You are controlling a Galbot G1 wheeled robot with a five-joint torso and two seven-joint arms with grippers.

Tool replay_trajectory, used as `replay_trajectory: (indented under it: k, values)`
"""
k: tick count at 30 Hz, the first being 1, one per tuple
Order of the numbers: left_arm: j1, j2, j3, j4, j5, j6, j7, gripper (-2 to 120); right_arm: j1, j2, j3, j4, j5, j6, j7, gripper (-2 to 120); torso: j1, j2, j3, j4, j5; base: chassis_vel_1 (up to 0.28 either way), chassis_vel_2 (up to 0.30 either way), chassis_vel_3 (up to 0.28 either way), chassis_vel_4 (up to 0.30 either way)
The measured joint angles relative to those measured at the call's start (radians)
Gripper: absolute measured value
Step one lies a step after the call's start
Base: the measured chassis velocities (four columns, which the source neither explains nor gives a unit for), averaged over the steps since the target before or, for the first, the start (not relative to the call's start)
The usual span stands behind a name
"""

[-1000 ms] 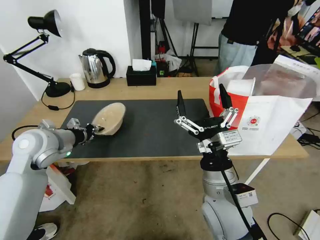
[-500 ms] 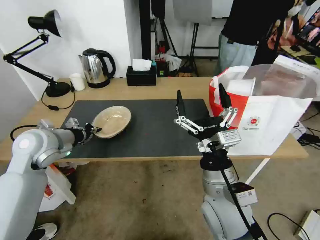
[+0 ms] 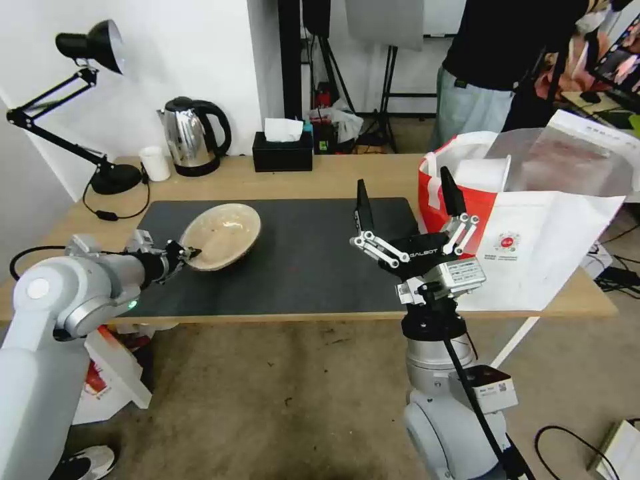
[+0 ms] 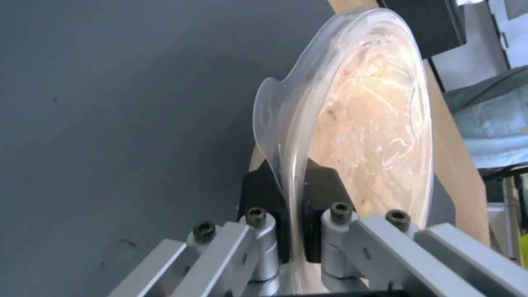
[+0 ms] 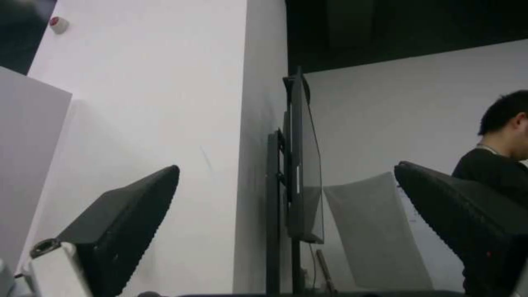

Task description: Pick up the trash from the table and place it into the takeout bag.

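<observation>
Trash left on the counter (image 3: 320, 175) is one shallow round beige translucent lid (image 3: 221, 236), which sits over the left part of the dark grey mat (image 3: 300, 253), tilted, with its hollow side facing up and toward the robot. It looks like thin moulded plastic: very light, springy rather than stiff, likely to flex or pop out of a pinch, and its smeared inner face may be slick. The rolled rim is the sensible place to hold it, since the broad dished face offers nothing to close on. The left gripper (image 4: 290, 214) is clenched on exactly that rim, one black pad on each side of the thin edge, which bends slightly where it is squeezed. The right gripper (image 3: 408, 208) hangs with its jaws spread wide and holding nothing, between the lid and the takeout bag (image 3: 533, 227), which stands open at the counter's right end.
</observation>
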Motion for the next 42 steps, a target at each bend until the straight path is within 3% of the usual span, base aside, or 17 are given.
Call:
replay_trajectory:
  k: [9, 13, 18, 24, 27, 28, 32, 37, 42]
  values:
    - [0.010, 0.005, -0.035, -0.028, 0.003, -0.019, 0.051, 3, -0.003, 0.002, -0.002, 0.003, -0.001, 0.001, 0.000, 100, 0.000, 0.000, 0.000, 0.0000, 0.0000, 0.000, 0.000, 0.000, 0.000]
    - [-0.009, 0.032, -0.044, -0.052, 0.013, -0.056, 0.138, 3, -0.003, 0.005, -0.002, 0.004, -0.001, 0.003, 0.000, 100, 0.000, 0.000, 0.000, 0.0001, 0.0000, 0.000, 0.000, 0.000, 0.000]
    - [-0.043, 0.051, -0.023, -0.053, 0.028, -0.087, 0.195, 3, -0.004, 0.012, -0.003, 0.004, -0.004, 0.004, -0.001, 100, 0.000, 0.000, 0.000, 0.0001, -0.0001, 0.000, 0.000, 0.000, 0.000]
    - [-0.122, 0.083, 0.043, -0.033, 0.047, -0.122, 0.307, 3, -0.012, 0.022, -0.008, 0.004, -0.017, 0.015, -0.003, 100, 0.000, 0.000, 0.000, -0.0001, 0.0000, 0.000, 0.000, 0.000, 0.000]
    - [-0.178, 0.104, 0.093, -0.018, 0.064, -0.146, 0.399, 3, -0.012, 0.028, -0.008, 0.004, -0.024, 0.020, -0.004, 100, 0.000, 0.000, 0.000, -0.0001, 0.0000, 0.000, 0.000, 0.000, 0.000]
    - [-0.178, 0.104, 0.093, -0.018, 0.064, -0.146, 0.399, 3, -0.012, 0.028, -0.008, 0.004, -0.024, 0.020, -0.004, 100, 0.000, 0.000, 0.000, -0.0001, 0.0000, 0.000, 0.000, 0.000, 0.000]
    - [-0.241, 0.113, 0.164, -0.018, 0.096, -0.173, 0.530, 3, -0.011, 0.036, -0.008, 0.003, -0.026, 0.035, -0.007, 100, 0.000, 0.000, 0.000, 0.0000, 0.0001, 0.000, 0.000, 0.000, 0.000]
    - [-0.295, 0.098, 0.209, -0.006, 0.114, -0.195, 0.603, 3, -0.012, 0.045, -0.008, 0.006, -0.030, 0.057, -0.008, 100, 0.000, 0.000, 0.000, 0.0000, 0.0002, 0.000, 0.000, 0.000, 0.000]
    - [-0.320, 0.094, 0.236, 0.016, 0.126, -0.203, 0.635, 3, -0.020, 0.047, -0.001, 0.038, -0.040, 0.069, -0.011, 100, 0.000, 0.000, 0.000, 0.0001, 0.0001, 0.000, 0.000, 0.000, 0.000]
